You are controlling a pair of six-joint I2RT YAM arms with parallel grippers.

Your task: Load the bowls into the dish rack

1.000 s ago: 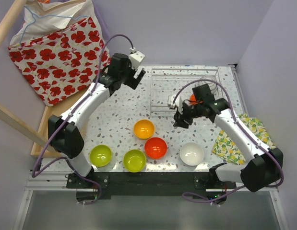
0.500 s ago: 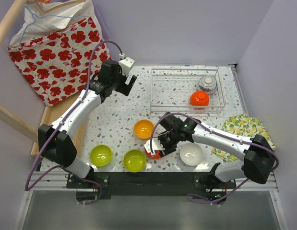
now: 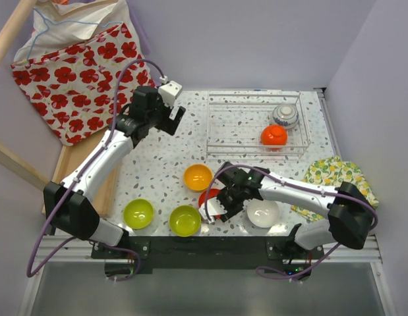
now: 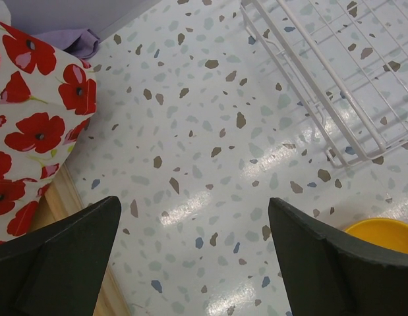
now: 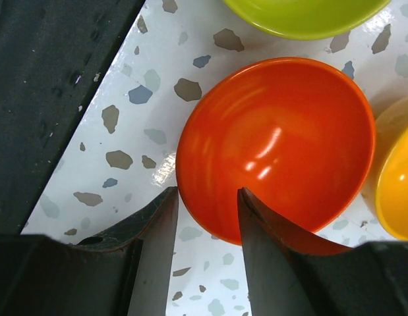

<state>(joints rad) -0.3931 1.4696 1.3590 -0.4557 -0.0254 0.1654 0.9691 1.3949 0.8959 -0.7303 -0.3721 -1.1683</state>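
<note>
Right hand straddles the rim of the red-orange bowl, seemingly unclamped.

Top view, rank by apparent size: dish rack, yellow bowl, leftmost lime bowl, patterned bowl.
1. dish rack, by far the largest
2. lime bowl and yellow bowl: they look alike, so no ranking
3. patterned bowl: looks smallest, but it sits farthest back, so that is unsure

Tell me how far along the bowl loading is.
Done: a blue-patterned bowl and a red-orange bowl sit in the white wire dish rack. In hand: the right gripper straddles the second red-orange bowl at its rim. Left: orange-yellow bowl, two lime green bowls, white bowl.
</note>
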